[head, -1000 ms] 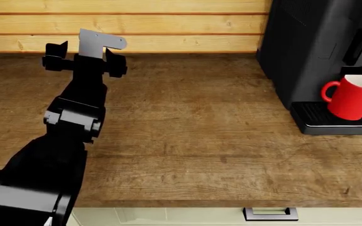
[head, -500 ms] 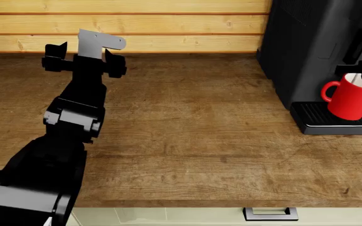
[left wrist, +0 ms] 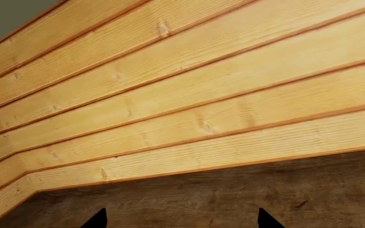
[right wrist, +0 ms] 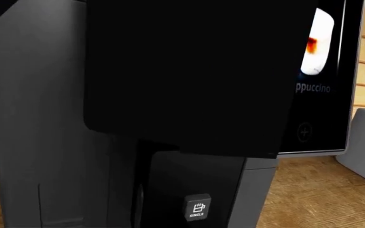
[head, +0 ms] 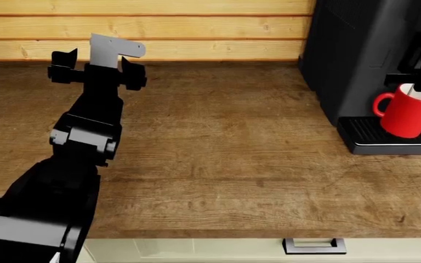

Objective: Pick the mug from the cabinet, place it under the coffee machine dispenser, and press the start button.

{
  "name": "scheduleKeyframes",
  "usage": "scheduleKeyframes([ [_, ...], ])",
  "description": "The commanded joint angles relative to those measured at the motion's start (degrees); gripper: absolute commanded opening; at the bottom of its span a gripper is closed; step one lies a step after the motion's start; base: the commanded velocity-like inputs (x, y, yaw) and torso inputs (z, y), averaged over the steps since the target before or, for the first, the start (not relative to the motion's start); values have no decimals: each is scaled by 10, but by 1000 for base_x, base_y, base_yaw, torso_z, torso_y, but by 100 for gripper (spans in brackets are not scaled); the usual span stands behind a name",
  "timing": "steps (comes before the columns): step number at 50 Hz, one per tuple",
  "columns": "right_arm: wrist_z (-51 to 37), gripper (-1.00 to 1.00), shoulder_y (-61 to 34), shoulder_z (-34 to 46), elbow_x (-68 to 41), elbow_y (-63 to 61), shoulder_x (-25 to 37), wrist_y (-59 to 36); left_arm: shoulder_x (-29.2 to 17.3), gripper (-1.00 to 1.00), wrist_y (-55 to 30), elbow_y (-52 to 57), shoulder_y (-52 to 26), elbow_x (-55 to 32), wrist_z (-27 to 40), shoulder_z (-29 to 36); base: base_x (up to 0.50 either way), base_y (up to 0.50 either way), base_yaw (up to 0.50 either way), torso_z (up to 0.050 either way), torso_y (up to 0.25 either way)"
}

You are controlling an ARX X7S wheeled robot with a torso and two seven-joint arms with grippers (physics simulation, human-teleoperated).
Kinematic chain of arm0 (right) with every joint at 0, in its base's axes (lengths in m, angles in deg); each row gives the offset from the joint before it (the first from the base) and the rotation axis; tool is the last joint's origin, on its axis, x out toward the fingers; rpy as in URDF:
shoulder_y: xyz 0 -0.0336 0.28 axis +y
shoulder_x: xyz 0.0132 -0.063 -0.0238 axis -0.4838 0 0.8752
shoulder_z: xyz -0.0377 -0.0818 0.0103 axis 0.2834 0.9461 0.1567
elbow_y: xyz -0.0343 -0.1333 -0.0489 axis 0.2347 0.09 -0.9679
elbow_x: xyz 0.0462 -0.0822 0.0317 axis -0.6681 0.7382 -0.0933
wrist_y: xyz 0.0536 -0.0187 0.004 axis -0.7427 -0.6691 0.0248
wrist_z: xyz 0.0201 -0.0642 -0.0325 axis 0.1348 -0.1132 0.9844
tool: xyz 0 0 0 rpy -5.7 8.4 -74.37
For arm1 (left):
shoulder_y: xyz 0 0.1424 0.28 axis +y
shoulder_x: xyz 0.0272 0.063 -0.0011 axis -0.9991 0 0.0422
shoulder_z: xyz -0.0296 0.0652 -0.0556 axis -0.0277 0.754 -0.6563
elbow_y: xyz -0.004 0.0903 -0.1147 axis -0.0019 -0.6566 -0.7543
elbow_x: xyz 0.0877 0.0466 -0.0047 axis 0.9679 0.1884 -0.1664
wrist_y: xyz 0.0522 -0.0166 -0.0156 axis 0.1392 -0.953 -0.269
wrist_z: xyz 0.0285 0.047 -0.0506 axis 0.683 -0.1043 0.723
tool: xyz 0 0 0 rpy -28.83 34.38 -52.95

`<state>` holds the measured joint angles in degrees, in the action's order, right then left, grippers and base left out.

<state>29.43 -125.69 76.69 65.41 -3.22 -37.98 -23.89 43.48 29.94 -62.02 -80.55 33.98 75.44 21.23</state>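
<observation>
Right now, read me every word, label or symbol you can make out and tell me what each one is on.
"SINGLE", under a cup icon: small grey square button on the tall dark grey coffee machine.
"ppuccino", start hidden: glossy black display panel.
Circled plus symbol: same panel.
Nothing else bears readable text.

— How's the light?
— Even and soft. The bench (head: 218, 159) is bright, its grain crisp, with hardly any shadow beneath the left arm (head: 79, 159).
— Any glare?
— A faint sheen on the red mug (head: 408, 114). The lit screen (right wrist: 319, 42) glows white.
— And up close?
— A black mass fills the right wrist view, featureless. The plank wall (left wrist: 169, 95) is warm, sharp, undistorted.
</observation>
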Motion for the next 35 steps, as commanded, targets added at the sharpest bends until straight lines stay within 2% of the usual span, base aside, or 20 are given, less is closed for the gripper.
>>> scheduleKeyframes([
  [1,-10,-100,-5,-4,35,19,-8,10,0,100,0,0,0,0,0,-1,0,0,0,0,0],
  [28,-11,-100,-5,3,37,22,-13,15,-1,100,-1,0,-1,-1,0,-4,0,0,0,0,0],
  [31,-11,-100,7,-5,30,-7,-11,2,-1,100,-1,0,-1,-1,0,-4,0,0,0,0,0],
  [35,-13,-100,46,-31,7,-114,-2,-49,-2,100,-1,0,0,-1,-1,-6,0,0,0,0,0],
])
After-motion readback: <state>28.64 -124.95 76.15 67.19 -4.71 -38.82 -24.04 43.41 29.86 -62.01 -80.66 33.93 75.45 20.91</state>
